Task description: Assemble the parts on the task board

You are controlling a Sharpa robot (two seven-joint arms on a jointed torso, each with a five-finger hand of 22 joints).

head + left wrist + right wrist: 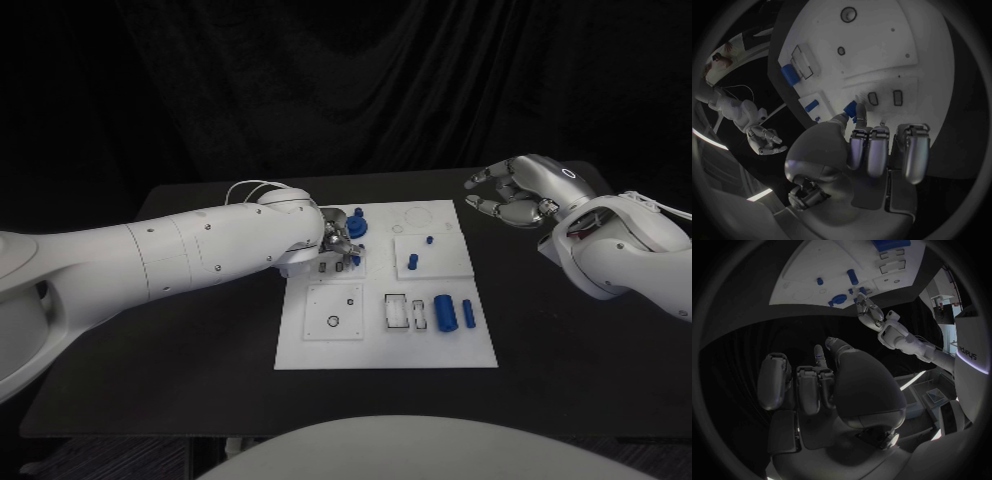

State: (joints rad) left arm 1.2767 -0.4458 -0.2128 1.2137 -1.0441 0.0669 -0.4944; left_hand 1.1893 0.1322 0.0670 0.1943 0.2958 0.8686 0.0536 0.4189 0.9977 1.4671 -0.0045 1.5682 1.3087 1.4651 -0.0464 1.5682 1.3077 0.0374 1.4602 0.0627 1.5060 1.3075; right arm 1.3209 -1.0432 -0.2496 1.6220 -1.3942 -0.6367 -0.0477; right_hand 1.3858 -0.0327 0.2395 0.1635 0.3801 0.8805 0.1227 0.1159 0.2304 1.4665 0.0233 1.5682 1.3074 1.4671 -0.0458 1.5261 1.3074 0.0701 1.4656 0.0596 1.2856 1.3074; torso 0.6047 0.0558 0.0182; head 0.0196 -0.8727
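Left hand (336,238) hangs over the far left part of the task board (387,345), fingertips pinching a small blue part (852,109) close above the plate. Right hand (516,190) hovers off the board's far right corner, above the tabletop (173,340), fingers curled in and holding nothing. Two long blue parts (453,312) lie side by side near the board's right edge. Lowering the pinched piece squarely, without tilt, should seat it best.

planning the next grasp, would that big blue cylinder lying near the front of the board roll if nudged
Probably: the large blue cylinder lies on its side on the flat task board, so a sideways nudge would likely roll it. It looks rigid and smooth, so possibly slippery. The thinner blue rod beside it may stop it.
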